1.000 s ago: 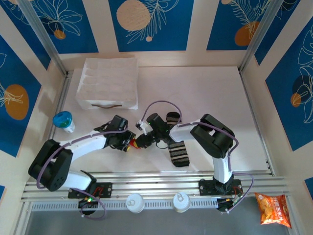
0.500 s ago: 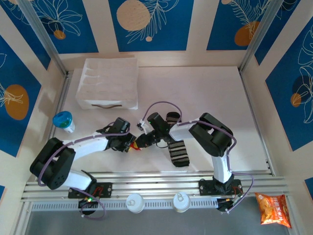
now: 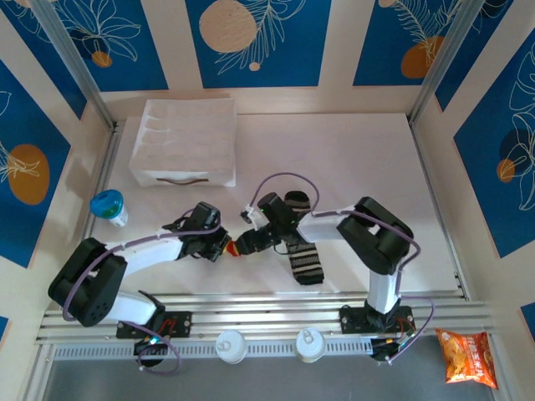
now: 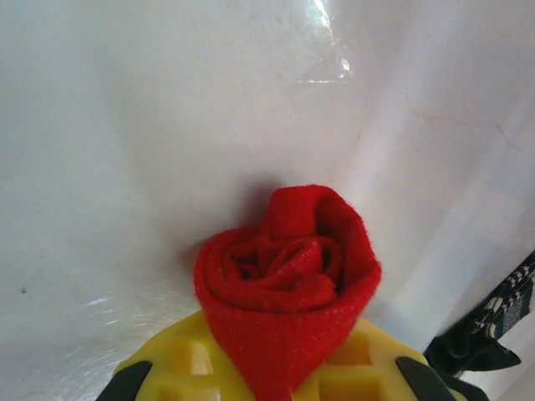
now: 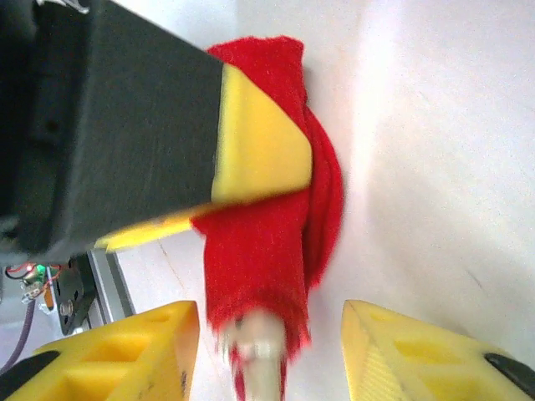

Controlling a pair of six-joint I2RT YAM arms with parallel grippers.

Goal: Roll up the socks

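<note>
While the left claw is clenched on the red sock, which is wound into a tight roll at the front middle of the white surface, the right claw stands released around this roll. Just beside them, the striped sock lies flat.

The short sock lies at the front middle of the worktop. The left gripper pinches it from the left, and the right gripper straddles it from the right. The long sock lies just right of them, with the right arm crossing over it, while the tray sits well apart at the back left, a cup before it by the left edge.
</note>
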